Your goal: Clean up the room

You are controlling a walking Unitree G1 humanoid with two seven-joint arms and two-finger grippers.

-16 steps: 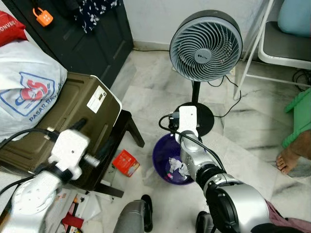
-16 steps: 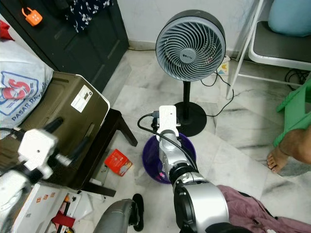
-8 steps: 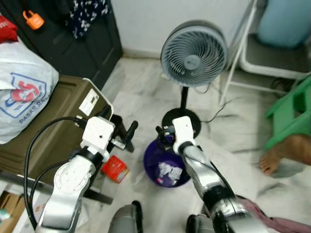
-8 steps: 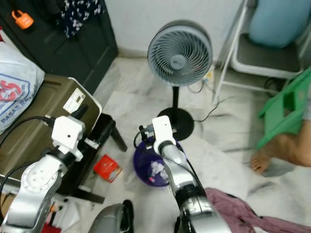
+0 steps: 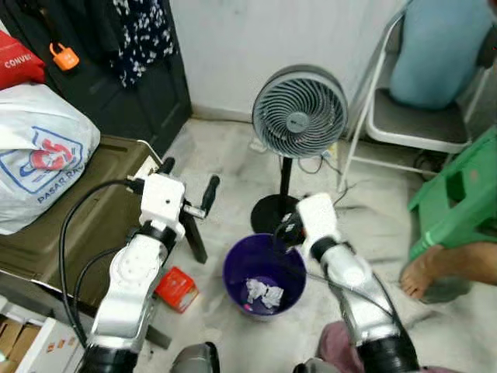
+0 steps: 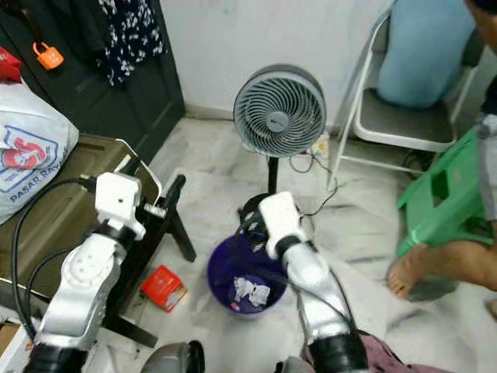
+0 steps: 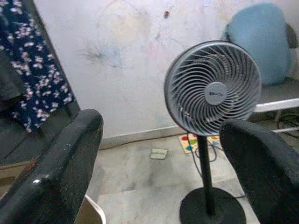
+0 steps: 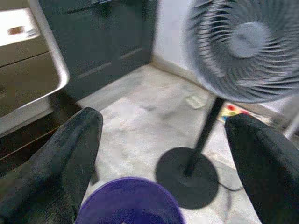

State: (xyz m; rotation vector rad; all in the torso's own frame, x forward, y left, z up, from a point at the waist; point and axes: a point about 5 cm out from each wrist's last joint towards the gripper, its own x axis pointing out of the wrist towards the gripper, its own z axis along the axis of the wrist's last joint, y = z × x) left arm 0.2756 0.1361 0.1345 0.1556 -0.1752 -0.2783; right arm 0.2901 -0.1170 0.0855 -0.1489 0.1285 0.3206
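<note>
A purple bin (image 5: 264,272) stands on the marble floor with crumpled white paper (image 5: 262,293) inside it. A red box (image 5: 176,288) lies on the floor to its left, beside the suitcase. My right gripper (image 5: 284,228) hovers over the bin's far right rim. In the right wrist view its fingers (image 8: 70,158) stand wide apart, open and empty, above the bin (image 8: 131,203). My left gripper (image 5: 188,177) is raised left of the bin, in front of the suitcase, open with nothing held.
A standing fan (image 5: 299,113) is just behind the bin, its cable trailing right. An olive suitcase (image 5: 70,214) with a white plastic bag (image 5: 39,151) is on the left. On the right are a folding chair (image 5: 408,124), a green stool (image 5: 454,198) and a person's bare foot (image 5: 423,276).
The camera has lifted and pulled back, so more of the room shows. My left arm has shifted a little sideways in front of the suitcase. The paper stays in the bin.
</note>
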